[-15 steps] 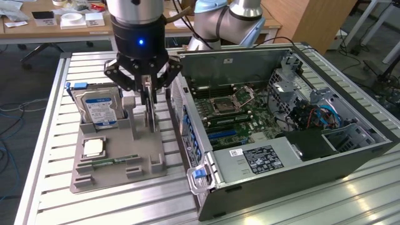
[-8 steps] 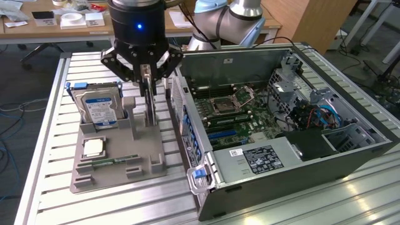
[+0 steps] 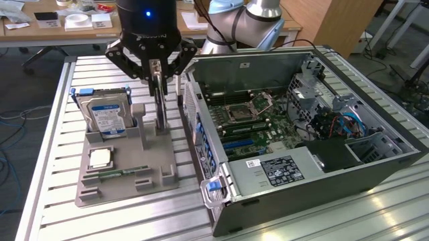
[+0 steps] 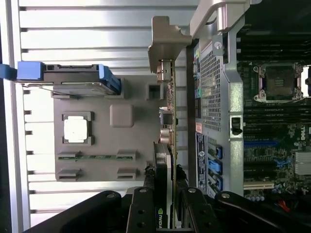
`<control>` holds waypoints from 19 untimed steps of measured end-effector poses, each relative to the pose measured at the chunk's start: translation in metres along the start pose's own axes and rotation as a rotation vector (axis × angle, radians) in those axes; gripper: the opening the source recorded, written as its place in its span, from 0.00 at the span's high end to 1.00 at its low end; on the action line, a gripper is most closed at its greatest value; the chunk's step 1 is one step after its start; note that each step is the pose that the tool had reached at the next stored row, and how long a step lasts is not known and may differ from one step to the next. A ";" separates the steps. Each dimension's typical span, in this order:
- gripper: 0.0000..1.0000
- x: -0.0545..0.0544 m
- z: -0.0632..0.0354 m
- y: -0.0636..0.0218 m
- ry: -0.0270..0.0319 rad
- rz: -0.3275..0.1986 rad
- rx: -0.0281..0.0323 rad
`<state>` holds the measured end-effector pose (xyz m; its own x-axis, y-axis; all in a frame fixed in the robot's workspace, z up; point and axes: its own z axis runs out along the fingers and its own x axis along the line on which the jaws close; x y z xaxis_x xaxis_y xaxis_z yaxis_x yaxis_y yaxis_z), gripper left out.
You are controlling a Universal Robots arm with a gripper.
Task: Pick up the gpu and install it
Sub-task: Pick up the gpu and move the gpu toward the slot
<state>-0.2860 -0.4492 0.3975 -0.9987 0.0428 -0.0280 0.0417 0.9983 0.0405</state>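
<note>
The gripper (image 3: 156, 86) pinches the top of the gpu (image 3: 162, 115). The gpu stands on its edge in the gray holder (image 3: 120, 188), beside the case (image 3: 322, 175). The wrist view shows its silver bracket (image 4: 165, 41) and a green logo (image 4: 159, 214).

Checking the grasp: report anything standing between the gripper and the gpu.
Nothing visible does. The gripper is down over the gpu, which stands on edge in the gray holder beside the open computer case; its fingers close on either side of the card's upper edge.
</note>
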 end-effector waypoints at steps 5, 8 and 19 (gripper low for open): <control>0.73 0.000 -0.0099 0.0004 -0.0001 0.000 0.0000; 0.73 0.000 -0.0121 0.0005 -0.0003 0.000 -0.0001; 0.73 -0.001 -0.0123 0.0006 0.0000 0.000 0.0002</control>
<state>-0.2857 -0.4492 0.4099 -0.9987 0.0430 -0.0280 0.0418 0.9983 0.0403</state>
